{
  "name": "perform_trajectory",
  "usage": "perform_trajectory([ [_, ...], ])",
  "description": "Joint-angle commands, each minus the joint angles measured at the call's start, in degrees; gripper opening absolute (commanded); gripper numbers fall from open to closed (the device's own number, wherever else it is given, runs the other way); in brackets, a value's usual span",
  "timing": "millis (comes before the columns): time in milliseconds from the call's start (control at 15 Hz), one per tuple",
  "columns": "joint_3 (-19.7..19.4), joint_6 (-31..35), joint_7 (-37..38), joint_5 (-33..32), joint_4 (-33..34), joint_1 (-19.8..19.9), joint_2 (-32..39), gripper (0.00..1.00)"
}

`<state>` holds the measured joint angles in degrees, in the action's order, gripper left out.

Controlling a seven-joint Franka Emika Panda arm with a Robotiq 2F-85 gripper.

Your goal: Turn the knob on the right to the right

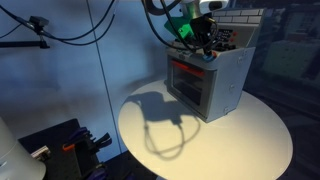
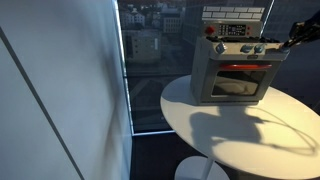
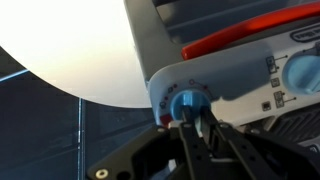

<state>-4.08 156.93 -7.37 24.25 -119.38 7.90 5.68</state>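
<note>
Closest to the wrist camera, the black pincer (image 3: 196,120) reaches up to a control panel, its two fingers (image 3: 212,140) drawn close with a thin gap between them. Their tips straddle the blue knob (image 3: 187,102) and clamp it. A round white desk (image 1: 250,140) can be seen in both exterior views. On it stands a grey toy oven (image 2: 235,78), set toward the desk's rim, with a red strip (image 2: 245,67) above its door. The blue knob sits at one end of the oven's front panel, where the pincer (image 2: 293,40) comes in from the side. A paler knob (image 3: 303,72) lies further along the panel.
</note>
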Motion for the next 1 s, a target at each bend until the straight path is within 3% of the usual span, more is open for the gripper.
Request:
perform_trajectory([
  [0, 0.6, 0.3, -1.9, 2.4, -0.4, 0.1, -0.7, 0.07],
  [533, 0.3, -2.2, 1.7, 3.5, 0.6, 0.3, -0.6, 0.06],
  [933, 0.0, -6.0, 5.1, 10.6, 1.8, 0.9, -1.1, 0.06],
])
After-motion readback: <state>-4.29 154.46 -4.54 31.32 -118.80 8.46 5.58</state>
